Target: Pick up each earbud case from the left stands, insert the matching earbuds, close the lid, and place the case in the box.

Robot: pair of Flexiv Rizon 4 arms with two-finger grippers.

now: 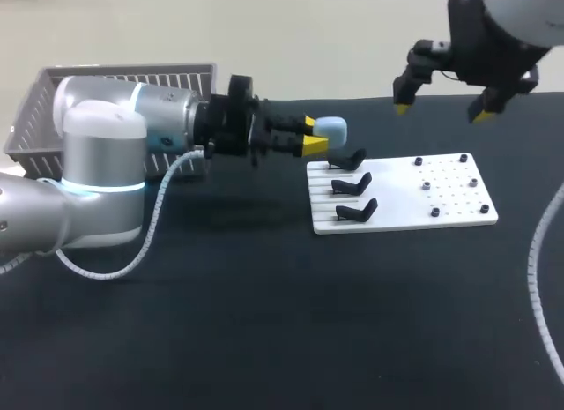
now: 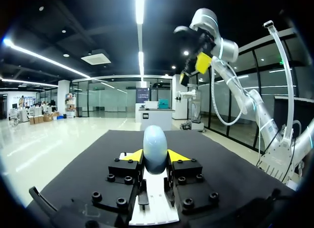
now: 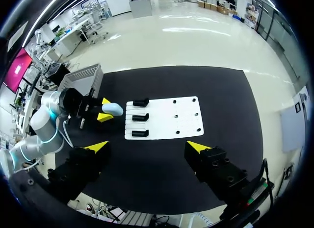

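The earbud case [image 1: 331,128], pale blue and egg-shaped, is pinched between the yellow tips of the left gripper [image 1: 313,134], one finger on each side. It is held off the table, just beside the rearmost of the three black stands [image 1: 351,185] on the white board [image 1: 458,207]. Note that all three stands appear bare. In the left wrist view the case [image 2: 155,149] sits centred between the fingers. Its long axis seems to run roughly along them, so its rounded end projects past the tips toward the right arm. The right gripper [image 1: 441,110] hangs well apart, higher and farther right over the back of the board. Its fingers are spread wide and hold nothing, as the right wrist view confirms [image 3: 147,147]. From these views the lid looks closed. Treat the left arm as the holder and expect the right arm to descend toward the projecting end for any insertion. The basket [image 1: 132,79] stands behind the left arm, on the side away from the board.
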